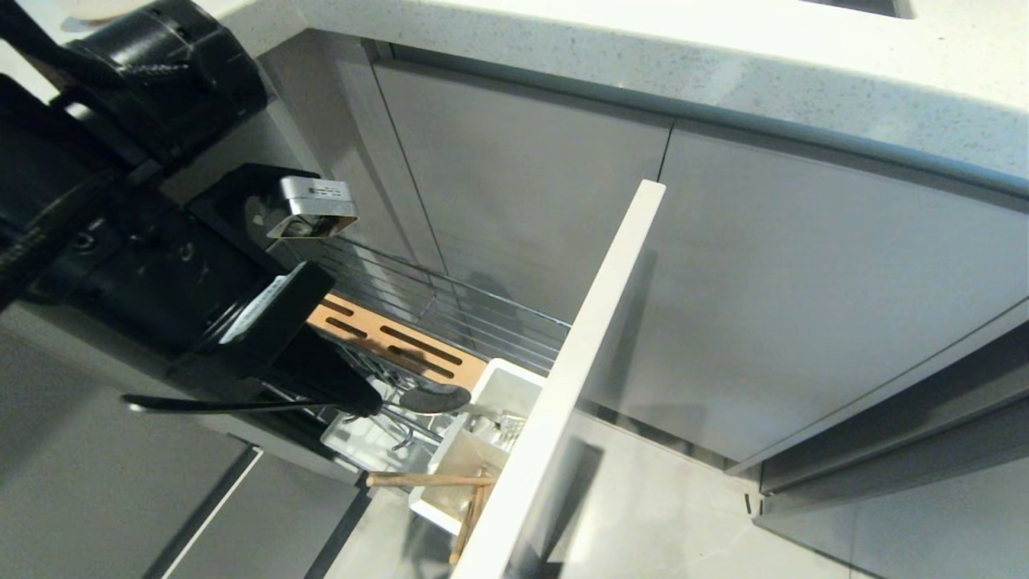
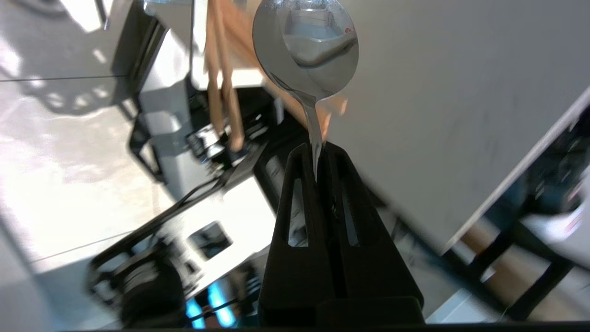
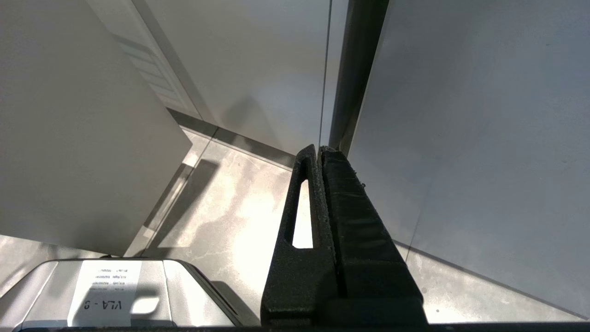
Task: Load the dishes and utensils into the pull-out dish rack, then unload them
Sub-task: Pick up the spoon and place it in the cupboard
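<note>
My left gripper [image 1: 379,401] hangs over the pull-out dish rack [image 1: 482,318], shut on the neck of the grey metal spoon [image 1: 435,397]. In the left wrist view the spoon's bowl [image 2: 306,46] sticks out beyond the closed fingertips [image 2: 299,159] of the gripper [image 2: 317,150]. The spoon is level with the white cutlery caddy [image 1: 505,384], beside the slotted wooden strip [image 1: 399,341]. The chopsticks [image 1: 424,480] lean in the caddy, seen also in the left wrist view [image 2: 222,78]. The dishes are out of view. My right gripper [image 3: 320,150] is shut and empty, parked low by the cabinet doors.
The rack's tall pale front panel [image 1: 579,362] stands pulled out toward me, to the right of the caddy. Flat grey cabinet doors [image 1: 804,281] sit under a speckled white countertop [image 1: 643,48]. Grey tiled floor [image 1: 683,515] lies below.
</note>
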Motion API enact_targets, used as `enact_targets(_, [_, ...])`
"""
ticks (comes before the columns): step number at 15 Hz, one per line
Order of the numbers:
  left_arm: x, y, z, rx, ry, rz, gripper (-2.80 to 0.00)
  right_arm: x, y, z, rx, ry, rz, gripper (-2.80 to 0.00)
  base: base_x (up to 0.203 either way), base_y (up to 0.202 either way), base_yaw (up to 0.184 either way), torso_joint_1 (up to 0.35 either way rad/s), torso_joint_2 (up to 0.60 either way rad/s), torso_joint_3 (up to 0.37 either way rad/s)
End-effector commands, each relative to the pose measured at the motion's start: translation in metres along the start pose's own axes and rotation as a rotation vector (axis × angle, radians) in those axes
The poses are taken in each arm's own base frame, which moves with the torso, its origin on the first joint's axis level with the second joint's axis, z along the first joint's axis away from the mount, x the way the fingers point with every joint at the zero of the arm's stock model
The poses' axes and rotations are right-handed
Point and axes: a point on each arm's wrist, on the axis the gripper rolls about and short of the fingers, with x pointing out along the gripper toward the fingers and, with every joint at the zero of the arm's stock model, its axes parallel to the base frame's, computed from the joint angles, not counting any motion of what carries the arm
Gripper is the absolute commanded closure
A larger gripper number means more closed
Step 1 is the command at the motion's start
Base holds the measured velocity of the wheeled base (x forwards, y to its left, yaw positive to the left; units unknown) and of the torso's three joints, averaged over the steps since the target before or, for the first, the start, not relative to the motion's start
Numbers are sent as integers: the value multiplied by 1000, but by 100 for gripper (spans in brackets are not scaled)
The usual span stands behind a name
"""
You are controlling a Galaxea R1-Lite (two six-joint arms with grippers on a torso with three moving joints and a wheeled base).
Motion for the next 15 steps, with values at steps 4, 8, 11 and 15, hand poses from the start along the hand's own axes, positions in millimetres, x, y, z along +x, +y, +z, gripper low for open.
enact_targets(4, [36,-6,17,-70,95,8,0,0,0,0,0,2,1,0,0,0,0,0,0,0])
enact_targets(8, [55,-13,22,-110,142,15,0,0,0,0,0,2,1,0,0,0,0,0,0,0])
enact_targets(11, [65,-13,27,-138,156,41,0,0,0,0,0,2,1,0,0,0,0,0,0,0])
enact_targets(15, [75,-11,31,-176,150,122,0,0,0,0,0,2,1,0,0,0,0,0,0,0])
